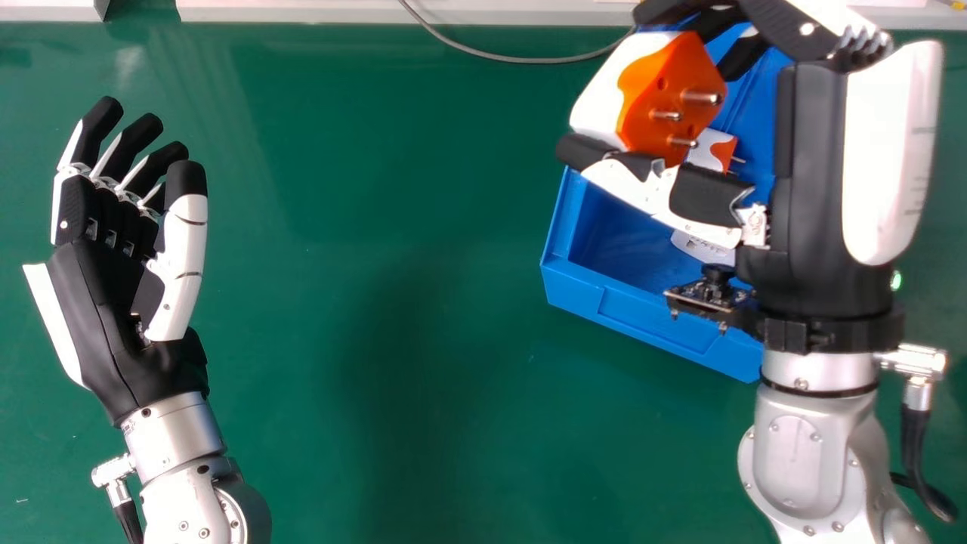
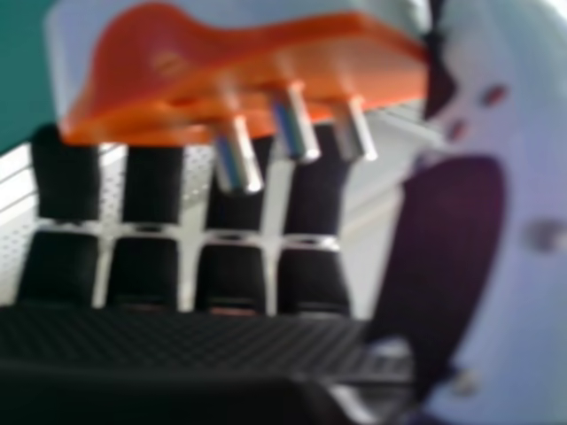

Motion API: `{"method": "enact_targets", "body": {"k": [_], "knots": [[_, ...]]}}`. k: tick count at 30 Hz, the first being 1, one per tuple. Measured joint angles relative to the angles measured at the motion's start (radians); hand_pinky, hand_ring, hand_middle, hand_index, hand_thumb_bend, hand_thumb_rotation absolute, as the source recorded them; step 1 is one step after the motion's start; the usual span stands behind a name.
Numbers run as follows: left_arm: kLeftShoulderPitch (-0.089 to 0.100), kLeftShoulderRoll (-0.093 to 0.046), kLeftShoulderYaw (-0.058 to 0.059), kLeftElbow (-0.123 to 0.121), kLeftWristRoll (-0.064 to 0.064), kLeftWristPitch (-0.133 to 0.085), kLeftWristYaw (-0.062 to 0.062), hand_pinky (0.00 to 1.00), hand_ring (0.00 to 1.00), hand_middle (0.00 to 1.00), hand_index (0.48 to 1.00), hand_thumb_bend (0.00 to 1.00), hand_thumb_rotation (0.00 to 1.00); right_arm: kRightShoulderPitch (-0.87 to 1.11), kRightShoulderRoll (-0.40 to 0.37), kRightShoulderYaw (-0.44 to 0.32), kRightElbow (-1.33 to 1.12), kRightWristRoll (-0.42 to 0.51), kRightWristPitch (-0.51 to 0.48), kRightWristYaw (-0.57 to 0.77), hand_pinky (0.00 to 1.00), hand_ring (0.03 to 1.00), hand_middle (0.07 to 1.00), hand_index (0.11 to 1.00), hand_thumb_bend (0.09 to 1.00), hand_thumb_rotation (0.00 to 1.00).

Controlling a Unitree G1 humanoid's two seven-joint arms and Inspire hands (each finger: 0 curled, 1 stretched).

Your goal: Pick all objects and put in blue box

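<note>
In the head view my right hand is over the blue box, its fingers and thumb curled round an orange and white plug with metal pins. The right hand view has the same plug held between the thumb and fingers of my right hand. Inside the box lie a smaller orange and white plug and a white piece, both partly covered by my hand. My left hand rests open at the left, holding nothing.
Green table surface stretches between the left hand and the box. A grey cable curves along the table's back edge toward the box. White edging runs behind the table.
</note>
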Motion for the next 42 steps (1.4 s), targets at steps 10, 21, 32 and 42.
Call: {"method": "enact_targets", "body": {"k": [10, 21, 32, 42], "knots": [[0.0, 0.0, -0.001, 0.0, 0.001, 0.0, 0.002, 0.65, 0.71, 0.76, 0.794, 0.66, 0.39, -0.022, -0.003, -0.035, -0.026, -0.077, 0.048, -0.013, 0.31, 0.424, 0.532, 0.491, 0.495, 0.0], [-0.001, -0.001, -0.002, -0.003, 0.006, 0.0, 0.009, 0.65, 0.71, 0.76, 0.794, 0.66, 0.39, -0.11, -0.087, -0.113, -0.003, -0.082, 0.111, -0.007, 0.32, 0.413, 0.517, 0.492, 0.495, 0.0], [-0.011, -0.001, -0.001, 0.002, 0.011, -0.001, 0.011, 0.65, 0.71, 0.76, 0.793, 0.65, 0.4, -0.193, -0.166, -0.121, 0.196, -0.082, 0.181, -0.001, 0.3, 0.392, 0.503, 0.51, 0.493, 0.0], [-0.014, -0.002, -0.002, 0.002, 0.017, -0.001, 0.009, 0.65, 0.71, 0.76, 0.791, 0.66, 0.4, -0.246, -0.237, -0.065, 0.355, -0.066, 0.17, 0.027, 0.28, 0.387, 0.503, 0.517, 0.491, 0.0]]}}
